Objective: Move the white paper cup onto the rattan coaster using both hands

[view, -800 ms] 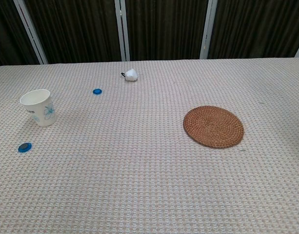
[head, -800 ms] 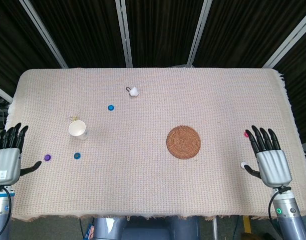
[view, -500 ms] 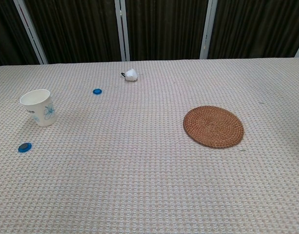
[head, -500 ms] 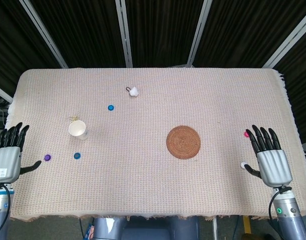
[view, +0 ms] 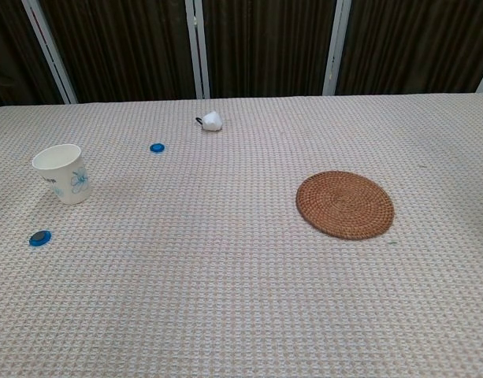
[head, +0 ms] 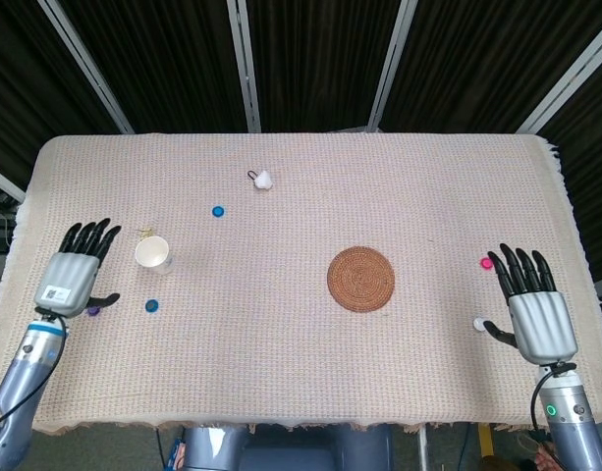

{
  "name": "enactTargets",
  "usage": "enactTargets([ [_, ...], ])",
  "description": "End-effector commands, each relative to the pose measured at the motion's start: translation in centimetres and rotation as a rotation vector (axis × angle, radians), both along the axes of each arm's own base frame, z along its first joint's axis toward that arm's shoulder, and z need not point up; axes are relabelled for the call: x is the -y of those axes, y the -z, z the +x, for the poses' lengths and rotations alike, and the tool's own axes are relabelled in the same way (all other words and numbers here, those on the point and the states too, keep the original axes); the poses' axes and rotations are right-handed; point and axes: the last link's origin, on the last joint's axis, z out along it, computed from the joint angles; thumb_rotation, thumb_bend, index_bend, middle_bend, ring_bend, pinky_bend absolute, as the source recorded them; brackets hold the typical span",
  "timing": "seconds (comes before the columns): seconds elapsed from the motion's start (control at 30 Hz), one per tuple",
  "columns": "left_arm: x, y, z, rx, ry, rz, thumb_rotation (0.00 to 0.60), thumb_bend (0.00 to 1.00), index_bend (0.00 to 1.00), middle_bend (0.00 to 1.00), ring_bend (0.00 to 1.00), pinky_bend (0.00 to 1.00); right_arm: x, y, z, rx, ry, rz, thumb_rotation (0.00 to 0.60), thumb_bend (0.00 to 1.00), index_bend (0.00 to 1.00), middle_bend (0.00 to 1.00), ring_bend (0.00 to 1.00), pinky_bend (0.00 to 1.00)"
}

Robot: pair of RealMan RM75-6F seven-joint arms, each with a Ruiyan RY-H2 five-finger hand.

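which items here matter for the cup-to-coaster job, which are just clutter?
For the job:
- white paper cup, upright, left side of the table
- rattan coaster, bare
- left robot hand, open, beside the cup
- right robot hand, open, near the right edge

Lying about:
- blue caps
- purple cap
- pink cap
- white cap
- small white object

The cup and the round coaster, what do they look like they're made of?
The white paper cup looks like thin matte paper, with a rolled rim and a printed blue flower. The rattan coaster looks like woven rattan or similar plant fibre: brown, unglazed, coiled in concentric rings.
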Motion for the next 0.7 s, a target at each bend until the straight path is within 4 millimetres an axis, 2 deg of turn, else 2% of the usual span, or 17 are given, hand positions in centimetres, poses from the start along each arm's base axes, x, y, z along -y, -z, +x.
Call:
enactTargets([
  [0.03,-4.0,2.0,0.8,-0.017,0.014,-0.061,0.6,0.0,0.0,0.0,0.0,0.1,0.2,0.0,0.0,-0.004,0.002,-0.006,0.6,0.0,0.0,0.0,0.0,0.0],
  [0.17,-5.8,3.6,0.4,-0.05,0.001,-0.116,0.6,0.01,0.02,0.0,0.01,0.17,0.4,0.3,-0.3,-0.019,0.019,-0.004,0.6,0.0,0.0,0.0,0.0,0.0],
  [0.47,-7.4,5.2,0.1,-0.068,-0.026,-0.165,0.6,0.03,0.18,0.14,0.12,0.28,0.8,0.6,-0.7,-0.04,0.042,-0.006,0.6,0.0,0.0,0.0,0.0,0.0],
  [0.7,-8.0,6.1,0.4,-0.049,-0.025,-0.166,0.6,0.15,0.39,0.35,0.28,0.38,0.9,0.6,-0.9,-0.041,0.049,-0.006,0.6,0.0,0.0,0.0,0.0,0.0],
])
